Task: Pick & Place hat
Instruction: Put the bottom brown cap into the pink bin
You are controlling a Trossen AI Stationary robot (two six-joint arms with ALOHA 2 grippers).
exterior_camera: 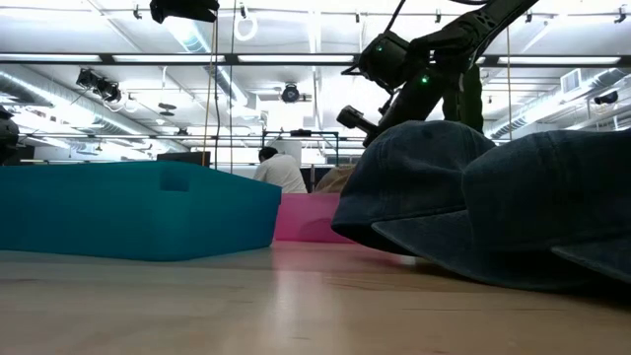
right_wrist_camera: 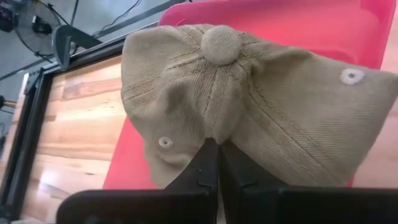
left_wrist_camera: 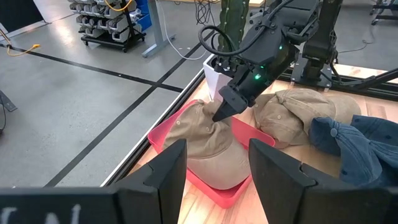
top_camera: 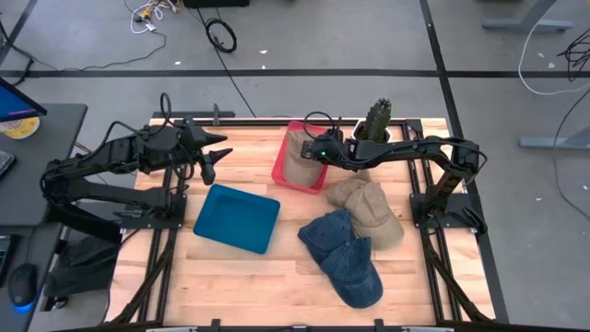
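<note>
Wooden table (top_camera: 249,277), teal tray (top_camera: 236,218), pink bin (top_camera: 288,170) (hat inside), loose caps (top_camera: 343,254)

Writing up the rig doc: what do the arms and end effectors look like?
Both arms are dark, near-black, with jointed links on black frame mounts. Black cables loop along the left arm and the right arm. The right arm shows small green lights near its wrist. The left end effector has two tapering dark fingers; the right end effector tapers to a narrow dark tip.
</note>
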